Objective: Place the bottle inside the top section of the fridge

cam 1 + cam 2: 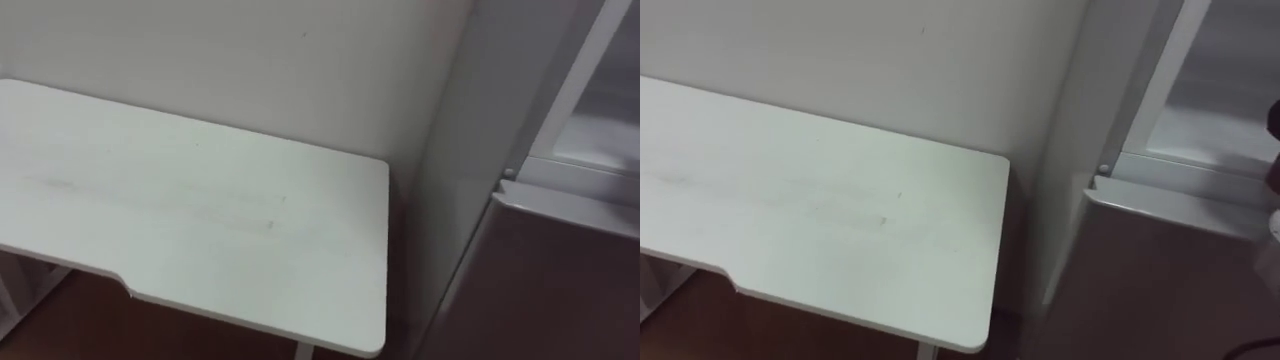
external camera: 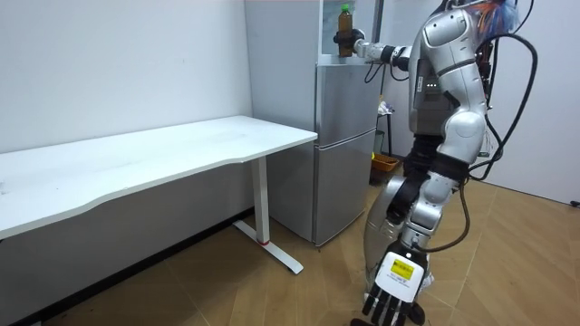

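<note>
Fingers of the right hand (image 2: 347, 42) are wrapped round the lower body of the small dark bottle with a green top (image 2: 344, 18), which stands upright in that grip at the mouth of the open upper compartment (image 2: 332, 32) of the tall silver two-door fridge (image 2: 344, 154); whether its base has reached the shelf I cannot tell. The left hand (image 2: 397, 288) hangs low at the robot's side, fingers loose and apart, holding nothing.

The bottle looks light and stiff, probably smooth-sided plastic and so a little slippery; a hold round the middle, below the shoulder, should keep it from tipping, and it ought to be set down on its base before the fingers let go, since a narrow bottle topples easily; it seems unlikely to break.

By count: one bottle; one fridge, its lower door (image 1: 560, 290) closed; one long white rectangular table (image 1: 200, 200) just beside the fridge against the wall, nothing on it; two hands, one busy and one idle.
</note>
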### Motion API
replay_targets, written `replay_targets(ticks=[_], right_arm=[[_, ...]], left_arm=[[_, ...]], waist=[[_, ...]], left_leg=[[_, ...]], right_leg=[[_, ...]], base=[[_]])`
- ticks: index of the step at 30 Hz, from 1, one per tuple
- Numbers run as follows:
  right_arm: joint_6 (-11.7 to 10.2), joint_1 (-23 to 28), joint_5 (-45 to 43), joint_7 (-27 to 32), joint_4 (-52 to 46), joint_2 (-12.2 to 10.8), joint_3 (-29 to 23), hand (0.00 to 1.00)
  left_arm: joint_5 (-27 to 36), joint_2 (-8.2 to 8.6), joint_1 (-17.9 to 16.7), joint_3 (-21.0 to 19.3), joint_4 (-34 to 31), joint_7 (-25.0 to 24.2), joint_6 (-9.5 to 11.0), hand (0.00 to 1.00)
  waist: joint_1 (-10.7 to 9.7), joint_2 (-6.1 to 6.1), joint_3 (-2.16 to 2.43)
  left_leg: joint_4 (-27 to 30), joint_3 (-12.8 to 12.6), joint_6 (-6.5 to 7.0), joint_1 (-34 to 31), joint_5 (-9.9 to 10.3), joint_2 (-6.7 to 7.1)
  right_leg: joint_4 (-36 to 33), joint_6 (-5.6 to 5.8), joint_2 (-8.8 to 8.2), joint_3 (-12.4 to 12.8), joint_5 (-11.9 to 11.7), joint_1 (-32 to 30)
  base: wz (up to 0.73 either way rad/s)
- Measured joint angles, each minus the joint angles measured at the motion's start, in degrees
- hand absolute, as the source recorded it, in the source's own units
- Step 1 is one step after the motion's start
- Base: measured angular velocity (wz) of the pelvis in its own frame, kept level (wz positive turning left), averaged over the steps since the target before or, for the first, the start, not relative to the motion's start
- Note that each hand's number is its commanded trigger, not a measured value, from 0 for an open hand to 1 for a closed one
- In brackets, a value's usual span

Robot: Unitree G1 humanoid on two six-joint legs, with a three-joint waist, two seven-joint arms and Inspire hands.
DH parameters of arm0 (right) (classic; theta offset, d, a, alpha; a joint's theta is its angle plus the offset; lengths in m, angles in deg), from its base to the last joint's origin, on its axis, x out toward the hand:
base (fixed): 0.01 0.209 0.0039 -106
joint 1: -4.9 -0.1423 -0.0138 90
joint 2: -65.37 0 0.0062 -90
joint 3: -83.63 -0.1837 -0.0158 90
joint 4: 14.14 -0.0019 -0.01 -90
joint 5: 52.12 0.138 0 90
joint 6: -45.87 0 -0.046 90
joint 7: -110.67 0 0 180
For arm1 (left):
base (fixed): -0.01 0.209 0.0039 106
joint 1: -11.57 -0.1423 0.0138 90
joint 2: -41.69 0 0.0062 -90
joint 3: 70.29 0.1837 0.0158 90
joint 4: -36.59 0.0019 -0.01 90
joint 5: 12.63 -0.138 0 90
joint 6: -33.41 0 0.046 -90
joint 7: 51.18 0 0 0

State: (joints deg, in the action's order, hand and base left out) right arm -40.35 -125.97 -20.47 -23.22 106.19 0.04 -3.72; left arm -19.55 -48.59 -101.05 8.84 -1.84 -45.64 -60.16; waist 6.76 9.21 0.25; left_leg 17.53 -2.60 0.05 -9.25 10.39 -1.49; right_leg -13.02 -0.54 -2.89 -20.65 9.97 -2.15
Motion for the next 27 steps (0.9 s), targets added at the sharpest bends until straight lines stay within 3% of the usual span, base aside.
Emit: replay_targets(ticks=[8, 13, 22, 27], right_arm=[[0.02, -2.63, -0.01, 0.08, 2.17, 0.0, 0.96, 1.0], [0.06, -4.22, -0.16, 0.76, 4.0, 0.0, 1.29, 1.0], [-0.44, -6.51, -0.46, 1.27, 6.4, 0.65, 5.33, 1.0], [-1.1, -10.19, 0.46, 0.53, 11.77, 0.67, 6.26, 1.0]], left_arm=[[0.11, -0.15, 0.6, -0.07, 0.01, -0.25, -0.03, 0.0], [0.57, -1.1, 0.89, 0.1, -0.05, -1.11, -0.14, 0.0], [1.78, -1.55, 2.04, 1.17, 0.11, -1.15, -0.12, 0.0], [2.78, -1.78, 1.91, 2.3, 0.17, -1.12, -0.19, 0.0]], waist=[[1.12, 0.48, -0.27], [1.58, 1.1, -0.55], [4.6, 0.98, -0.64], [4.54, 0.45, -1.01]], left_leg=[[1.23, 0.21, 0.06, -1.23, -0.04, -0.07], [2.54, 1.38, 0.07, -2.53, -0.03, 0.09], [3.34, 1.85, 0.09, -3.48, 0.0, -0.1], [3.97, 2.3, 0.1, -3.94, 0.02, -0.1]], right_leg=[[-0.82, -0.07, -0.11, 0.04, -0.03, -0.97], [-0.53, -0.22, 0.04, -0.86, 0.02, -0.95], [-0.62, -0.39, 0.15, -1.73, -0.08, -1.32], [-0.52, -0.49, 0.22, -2.02, -0.15, -1.18]], base=[[0.0], [0.14], [0.04], [0.05]])
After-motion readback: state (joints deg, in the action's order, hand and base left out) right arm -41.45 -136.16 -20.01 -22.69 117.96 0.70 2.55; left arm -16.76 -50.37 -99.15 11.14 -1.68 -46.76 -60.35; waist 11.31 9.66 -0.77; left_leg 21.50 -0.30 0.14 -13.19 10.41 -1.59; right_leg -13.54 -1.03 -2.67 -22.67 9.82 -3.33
